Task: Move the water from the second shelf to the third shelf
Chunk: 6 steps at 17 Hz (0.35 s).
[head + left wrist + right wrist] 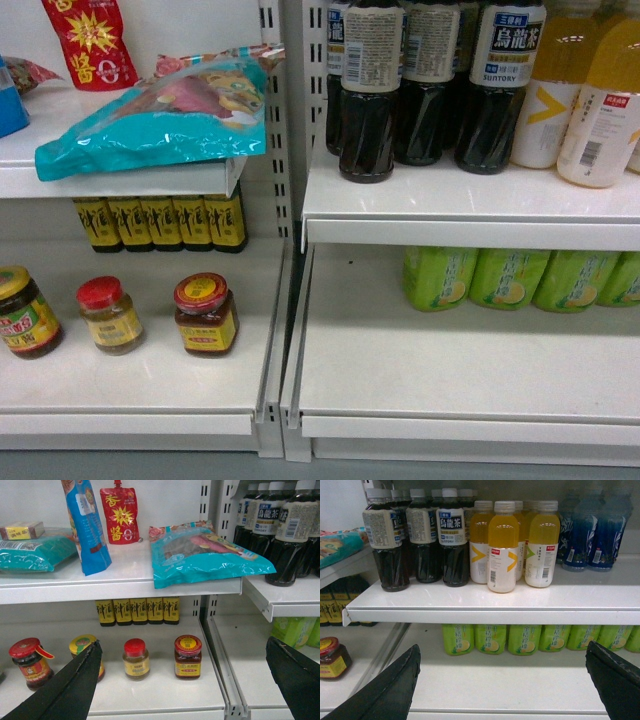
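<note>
Both claws, left claw (182,680) and right claw (502,680), gape wide, holding nothing. Water visible on the right; grabbing the twelve o'clock tea bottles (427,540) by mistake seems the risk.

The right pincer (502,680) stands wide apart, black fingers (385,690) at seven and five o'clock, holding nothing. On the white shelf (490,607) dark tea bottles (422,542) stand at eleven, orange drinks (503,547) at twelve, blue bottles (592,535) at two. Green bottles (520,639) line the shelf below; a red-lidded jar (331,657) sits at nine.
</note>
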Available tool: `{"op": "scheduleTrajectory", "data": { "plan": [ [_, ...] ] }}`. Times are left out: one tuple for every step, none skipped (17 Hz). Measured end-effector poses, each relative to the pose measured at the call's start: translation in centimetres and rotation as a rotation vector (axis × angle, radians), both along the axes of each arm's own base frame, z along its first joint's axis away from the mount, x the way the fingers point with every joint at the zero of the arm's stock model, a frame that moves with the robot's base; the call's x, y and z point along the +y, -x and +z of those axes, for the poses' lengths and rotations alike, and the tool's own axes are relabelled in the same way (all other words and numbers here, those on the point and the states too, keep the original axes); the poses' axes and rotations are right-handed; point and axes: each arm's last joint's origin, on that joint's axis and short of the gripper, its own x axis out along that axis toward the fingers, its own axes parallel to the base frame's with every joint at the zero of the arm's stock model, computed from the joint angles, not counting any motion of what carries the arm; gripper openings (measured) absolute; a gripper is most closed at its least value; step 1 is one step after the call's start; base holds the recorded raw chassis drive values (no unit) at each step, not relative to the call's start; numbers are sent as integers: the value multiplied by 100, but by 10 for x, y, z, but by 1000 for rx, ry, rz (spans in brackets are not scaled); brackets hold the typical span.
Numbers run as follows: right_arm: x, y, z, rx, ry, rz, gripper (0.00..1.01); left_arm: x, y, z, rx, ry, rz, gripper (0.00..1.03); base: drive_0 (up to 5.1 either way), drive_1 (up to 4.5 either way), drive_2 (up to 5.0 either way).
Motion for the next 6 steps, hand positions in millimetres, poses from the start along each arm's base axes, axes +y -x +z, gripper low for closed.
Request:
{"op": "scheduleTrajectory", "data": {
  "plan": [
    [0,0,0,0,0,0,98,0,0,0,0,0,0,98,0,0,0],
    [0,0,0,0,0,0,98,0,0,0,0,0,0,98,0,0,0],
    [0,0,0,0,0,0,98,0,0,0,0,0,0,98,0,0,0],
    [0,0,0,0,0,0,98,0,0,0,0,0,0,98,0,0,0],
    [0,0,0,0,0,0,98,0,0,0,0,0,0,98,0,0,0],
    [0,0,0,0,0,0,98,0,0,0,0,0,0,98,0,0,0]
  ]
}}
